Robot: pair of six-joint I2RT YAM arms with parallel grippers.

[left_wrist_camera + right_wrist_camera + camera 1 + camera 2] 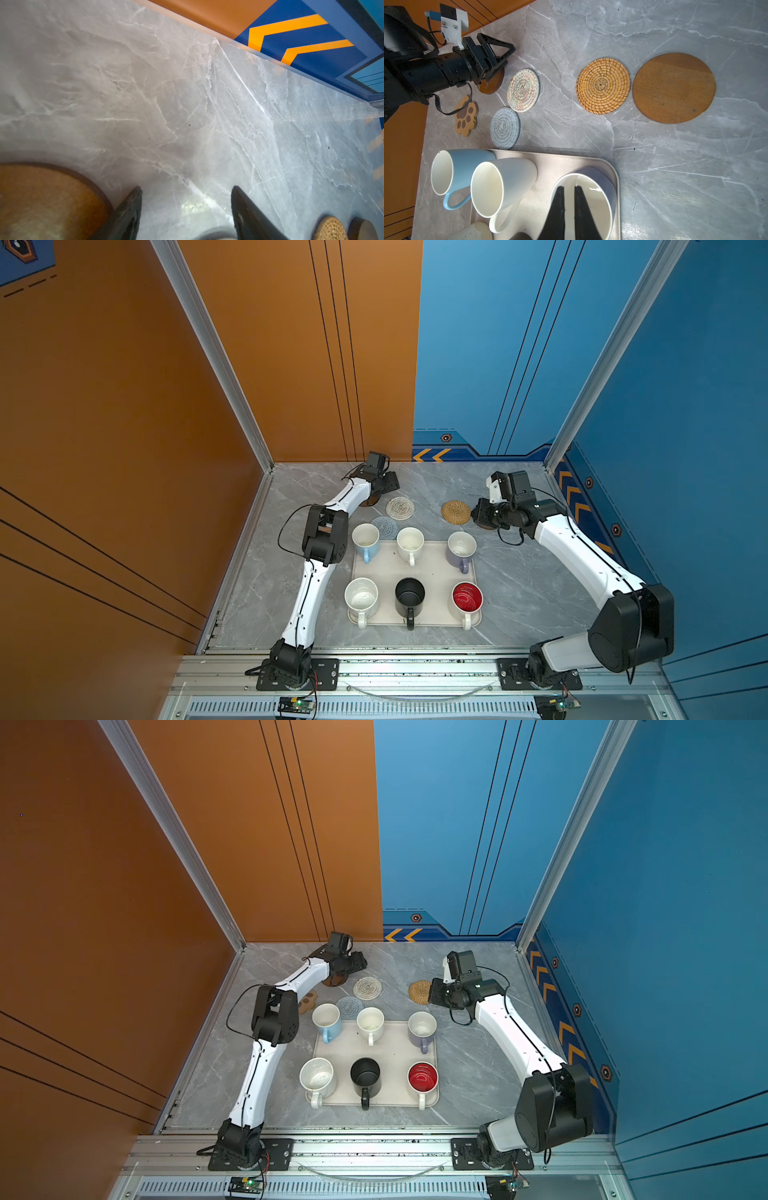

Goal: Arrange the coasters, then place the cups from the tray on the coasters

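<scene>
Left gripper [186,189] standing open, empty, one jaw lying just beside brown wooden disc [47,199]. Right gripper [569,188] hovering closed, empty, near second wooden disc [673,88]. Risk: closed jaws shoving it onto adjacent rattan coaster [603,86]. Mugs [410,543] sitting on tray [434,568] nearby.

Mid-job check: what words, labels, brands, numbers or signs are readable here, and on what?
No words, brands or numbers readable in any view.
Orange chevrons: painted arrows low on the blue wall, no text.
Hexagon emblem on that wall: too small to read any marking.
Tan paw coaster: paw print only, no lettering.
</scene>
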